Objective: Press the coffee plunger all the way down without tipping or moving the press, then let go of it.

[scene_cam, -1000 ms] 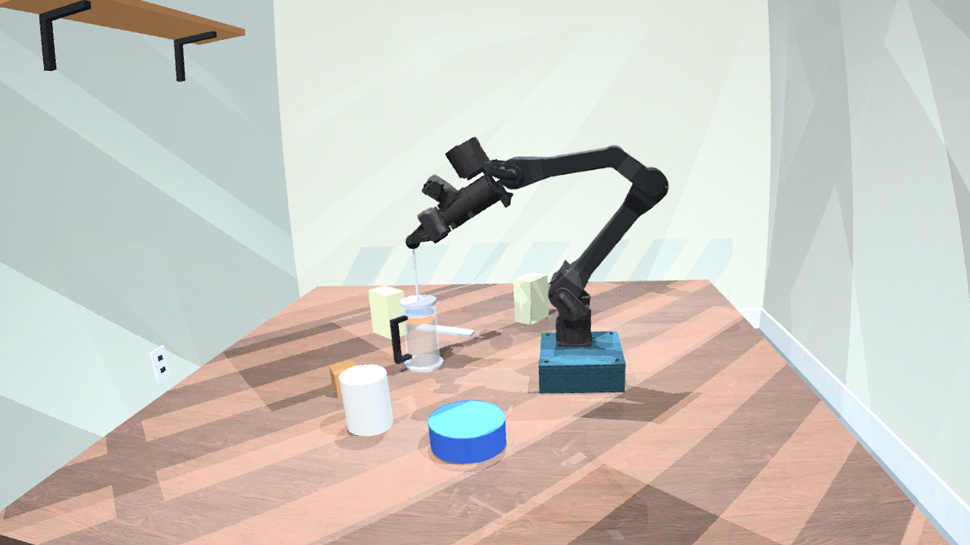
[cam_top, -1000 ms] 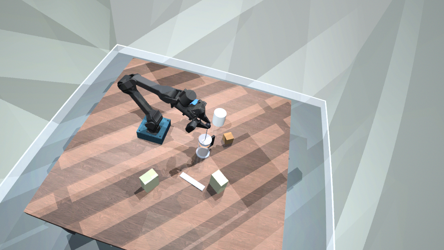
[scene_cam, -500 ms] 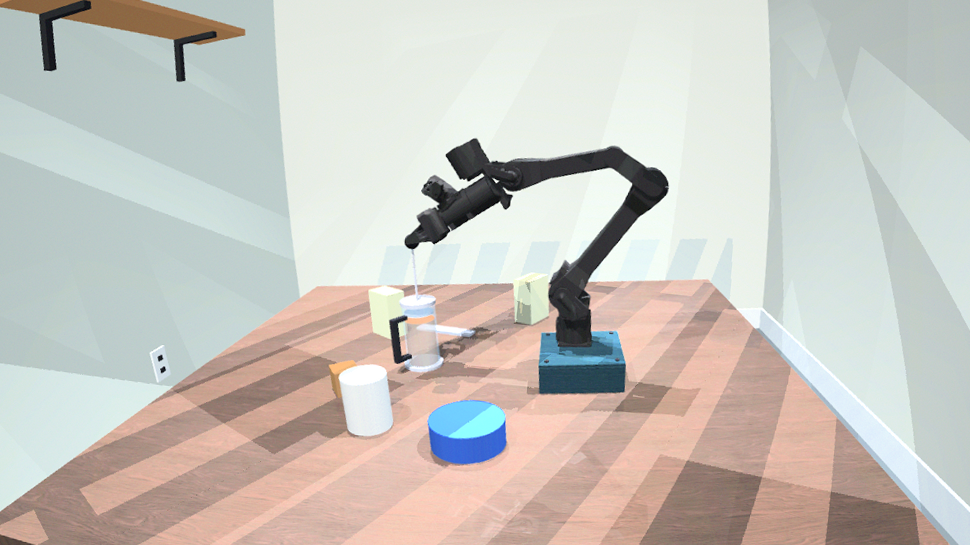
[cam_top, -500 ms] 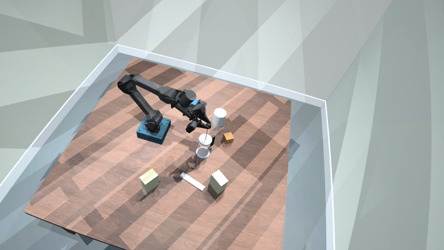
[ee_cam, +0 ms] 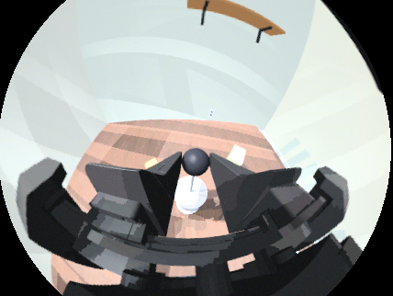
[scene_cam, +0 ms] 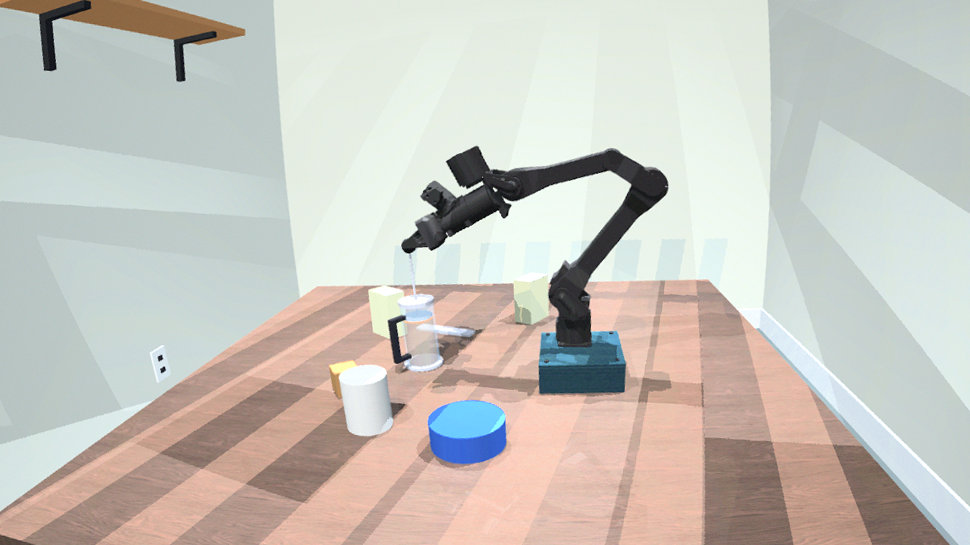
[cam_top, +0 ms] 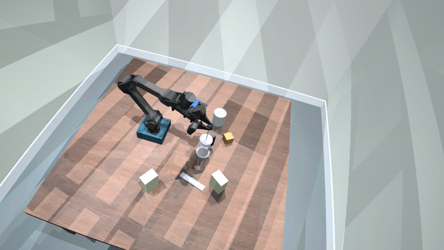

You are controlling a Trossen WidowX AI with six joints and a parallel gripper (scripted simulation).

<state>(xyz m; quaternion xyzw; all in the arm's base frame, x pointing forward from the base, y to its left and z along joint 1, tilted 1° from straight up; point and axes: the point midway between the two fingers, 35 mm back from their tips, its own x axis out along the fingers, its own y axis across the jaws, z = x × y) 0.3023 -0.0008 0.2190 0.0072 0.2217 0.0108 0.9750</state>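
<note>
The coffee press (cam_top: 203, 151) (scene_cam: 421, 340) stands upright on the table, a clear cylinder with a white lid (cam_top: 206, 139) (scene_cam: 415, 302) (ee_cam: 191, 194) and a black handle (cam_top: 213, 140) (scene_cam: 394, 339). Its thin plunger rod (cam_top: 207, 134) (scene_cam: 413, 273) rises well above the lid to a round black knob (ee_cam: 196, 162). My gripper (cam_top: 209, 126) (scene_cam: 409, 246) (ee_cam: 196, 155) is shut on the knob, with one fingertip on either side of it in the wrist view. The knob is hard to tell from the dark fingertips in the exterior view.
A white cylinder (cam_top: 219, 117) (scene_cam: 367, 401) and an orange cube (cam_top: 228, 137) (scene_cam: 339, 376) stand near the handle side. A blue disc (scene_cam: 466, 430) lies near the arm. Two pale green blocks (cam_top: 149, 180) (cam_top: 218, 182) and a white bar (cam_top: 192, 181) are beyond the press.
</note>
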